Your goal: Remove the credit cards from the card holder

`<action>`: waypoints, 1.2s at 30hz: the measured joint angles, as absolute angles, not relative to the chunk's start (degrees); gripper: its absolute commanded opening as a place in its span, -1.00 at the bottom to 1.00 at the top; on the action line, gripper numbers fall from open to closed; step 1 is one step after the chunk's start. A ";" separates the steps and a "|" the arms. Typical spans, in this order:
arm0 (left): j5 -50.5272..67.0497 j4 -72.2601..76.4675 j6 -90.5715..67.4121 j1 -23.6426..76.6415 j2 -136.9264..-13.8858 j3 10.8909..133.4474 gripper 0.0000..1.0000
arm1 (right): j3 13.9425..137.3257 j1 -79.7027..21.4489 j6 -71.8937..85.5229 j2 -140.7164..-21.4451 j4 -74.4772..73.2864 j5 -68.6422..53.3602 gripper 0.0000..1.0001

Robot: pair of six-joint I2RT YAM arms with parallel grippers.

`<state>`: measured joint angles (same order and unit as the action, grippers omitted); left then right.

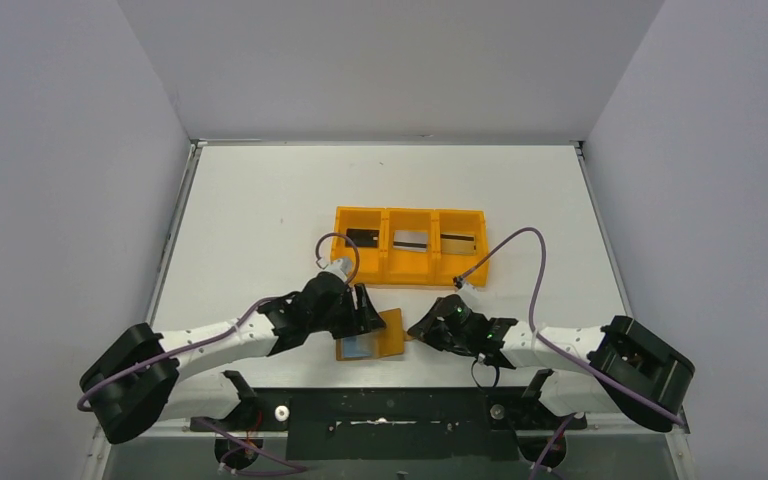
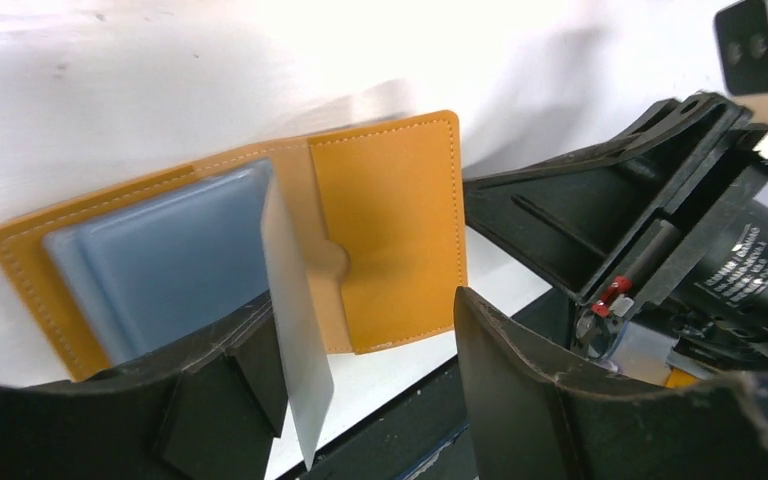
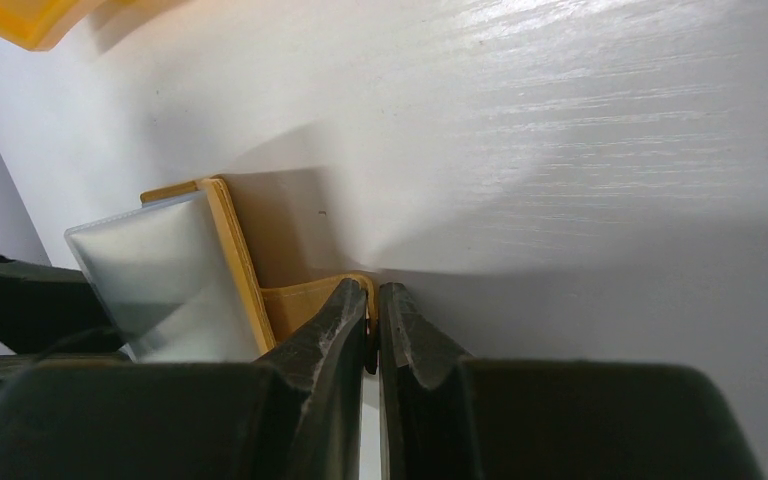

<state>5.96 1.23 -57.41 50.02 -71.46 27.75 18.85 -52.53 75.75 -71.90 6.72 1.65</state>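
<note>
The card holder [image 2: 390, 220] lies open on the table [image 3: 610, 150] near its front edge, between the two arms. The right gripper [image 3: 372, 295] has its fingers closed, apparently pinching the edge of the holder's flap; the contact is partly hidden. The left gripper [image 2: 362, 310] has its fingers apart, with a clear plastic sleeve tilted up against one finger, unclamped. Risk: closing off-centre could flatten this sleeve or catch the pale blue card [image 2: 160, 270] too, and a weak flap pinch would let the holder drag.

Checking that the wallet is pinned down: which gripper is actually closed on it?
The right gripper: its jaws are shut on the tan flap edge of the card holder. The left gripper stands open over the pocket side.
</note>
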 measured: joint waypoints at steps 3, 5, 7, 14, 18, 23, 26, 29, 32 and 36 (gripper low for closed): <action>1.69 -3.84 -57.45 50.24 -66.83 28.38 0.22 | 18.85 -52.53 75.77 -71.85 6.63 1.67 -0.91; -1.04 -7.88 -57.47 50.15 -63.22 28.38 0.22 | 18.85 -52.53 75.90 -71.72 6.39 1.72 -0.91; -2.66 -10.70 -57.71 50.09 -61.14 28.38 0.23 | 18.81 -52.53 76.14 -71.50 6.15 1.72 -0.90; -2.07 -11.79 -58.17 50.04 -61.06 25.61 0.23 | 17.56 -52.53 77.30 -70.87 7.53 1.67 -0.90; -1.87 -11.81 -58.28 50.04 -63.29 25.39 0.23 | 17.56 -52.53 77.30 -71.18 7.92 1.54 -0.90; -1.89 -11.84 -58.24 50.04 -63.92 25.76 0.22 | 17.65 -52.53 77.25 -71.53 8.29 1.41 -0.90; -1.83 -11.73 -58.22 50.04 -64.05 25.76 0.22 | 17.67 -52.51 77.25 -71.70 8.54 1.28 -0.90; -1.43 -10.92 -58.24 50.04 -64.47 25.76 0.22 | 17.67 -52.51 77.25 -71.77 8.60 1.23 -0.90; -0.71 -9.63 -58.28 50.04 -65.19 25.74 0.21 | 17.76 -52.51 77.21 -71.94 8.80 1.13 -0.90; 1.23 -5.67 -59.37 50.04 -66.22 24.99 0.20 | 18.26 -52.47 77.06 -72.95 9.30 0.78 -0.90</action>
<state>1.23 -5.67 -59.37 50.04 -66.22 24.99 18.26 -52.47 77.06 -72.95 9.30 0.78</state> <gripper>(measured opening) 0.604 0.074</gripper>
